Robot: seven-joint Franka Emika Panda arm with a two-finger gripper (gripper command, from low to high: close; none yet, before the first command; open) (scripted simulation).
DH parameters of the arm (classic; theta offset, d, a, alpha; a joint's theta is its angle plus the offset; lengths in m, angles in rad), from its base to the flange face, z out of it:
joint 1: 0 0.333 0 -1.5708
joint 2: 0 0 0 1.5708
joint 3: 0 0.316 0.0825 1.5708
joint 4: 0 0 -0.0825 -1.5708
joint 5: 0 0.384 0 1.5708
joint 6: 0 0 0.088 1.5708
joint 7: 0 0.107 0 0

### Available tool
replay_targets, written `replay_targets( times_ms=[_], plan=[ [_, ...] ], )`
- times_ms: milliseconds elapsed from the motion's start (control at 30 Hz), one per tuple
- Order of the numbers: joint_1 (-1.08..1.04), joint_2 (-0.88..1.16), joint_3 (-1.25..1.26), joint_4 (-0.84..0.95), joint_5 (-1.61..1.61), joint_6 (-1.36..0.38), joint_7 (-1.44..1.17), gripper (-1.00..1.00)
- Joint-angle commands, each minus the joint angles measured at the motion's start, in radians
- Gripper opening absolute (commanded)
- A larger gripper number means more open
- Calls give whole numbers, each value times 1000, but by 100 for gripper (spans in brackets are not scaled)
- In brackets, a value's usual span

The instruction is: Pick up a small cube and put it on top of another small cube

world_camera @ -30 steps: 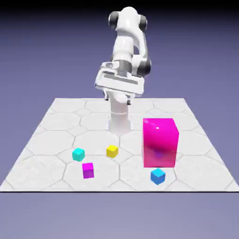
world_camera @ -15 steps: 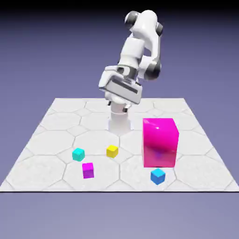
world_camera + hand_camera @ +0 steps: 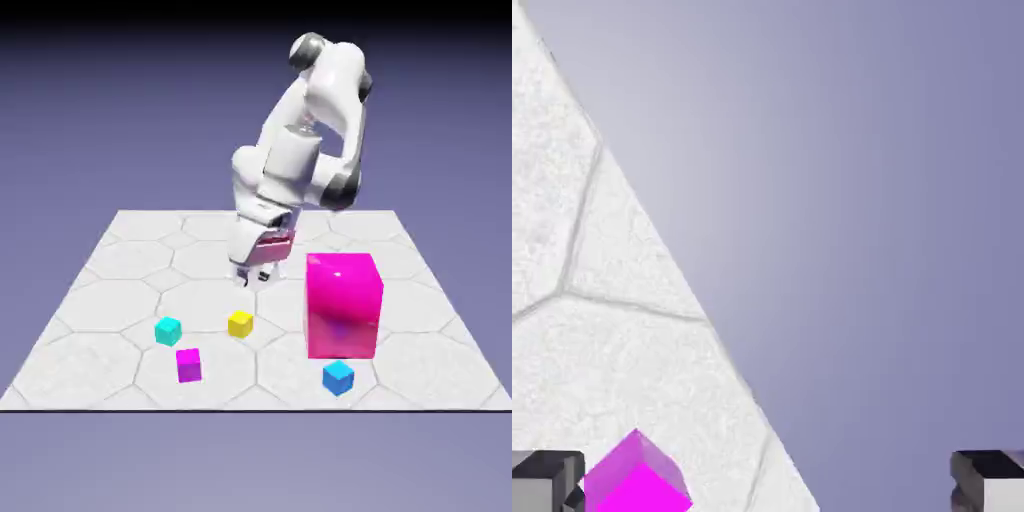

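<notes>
The small cube [image 3: 339, 377], bright blue, rests on the table near its front edge, just in front of the big magenta block [image 3: 343, 305]. Three other small cubes lie to the exterior view's left: yellow [image 3: 240, 323], cyan [image 3: 168, 330] and magenta [image 3: 188, 364]. My gripper [image 3: 255, 276] hangs a little above the table behind the yellow cube, fingers pointing down, far from the blue cube. In the hand view the gripper [image 3: 767, 487] is open, its fingertips [image 3: 548, 482] wide apart with nothing between them. A magenta cube [image 3: 637, 480] shows beside the left tip.
The white hexagon-patterned table [image 3: 120, 270] ends close in front of the cubes. In the hand view its edge [image 3: 662, 250] runs diagonally, with the blue-violet backdrop beyond. The tall magenta block stands to the right of the hand in the exterior view.
The arm has leaned forward and the hand has dropped from high above the base to just over the table behind the yellow cube. The cubes have not moved.
</notes>
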Motion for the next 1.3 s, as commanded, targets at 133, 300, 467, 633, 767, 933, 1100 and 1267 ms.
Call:
replay_targets(
  times_ms=[133,300,467,633,767,933,1100,1267],
  plan=[
    [-180,-6,181,58,58,-83,-170,0],
    [-361,-13,362,116,116,-165,-340,0],
    [-541,-19,544,174,174,-247,-510,0],
    [-721,-25,725,232,232,-330,-681,0],
    [-865,-31,870,279,279,-396,-817,0],
    [-1046,-37,1051,337,337,-478,-987,0],
    [-1226,-43,1232,395,395,-561,-1157,0],
    [-1383,-49,1390,445,445,-633,-1305,0]
  ],
)
